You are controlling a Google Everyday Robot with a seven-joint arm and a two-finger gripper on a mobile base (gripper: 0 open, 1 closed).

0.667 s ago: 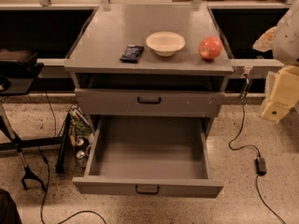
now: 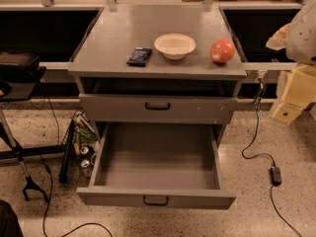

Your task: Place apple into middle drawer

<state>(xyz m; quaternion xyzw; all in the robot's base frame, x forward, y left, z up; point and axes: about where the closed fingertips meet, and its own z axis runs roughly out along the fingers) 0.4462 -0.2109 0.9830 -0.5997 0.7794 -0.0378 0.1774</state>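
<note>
The gripper [image 2: 291, 100] is at the right edge of the view, beside the cabinet and not above it. It holds nothing that I can see, and it is open.

The apple [image 2: 222, 51] lies to the left of the gripper and a little higher, on the cabinet top [image 2: 118, 33] near its right front corner. I judge it firm, smooth and rather light. It is round, so it may roll or slip. A hold across its widest part, from the two sides, seems safest, and not too strong, because the skin bruises.

Just beyond the apple, farther from the gripper, stands a cream bowl [image 2: 175, 45], near but apart. A dark packet [image 2: 139, 56] lies farther left again. The bowl leaves less room on that side, so an approach from the gripper's own side looks freer.

The middle drawer [image 2: 156, 199] is pulled open, below and left of the gripper, with nothing inside. The shut drawer [image 2: 157, 107] above it overhangs the back part.
</note>
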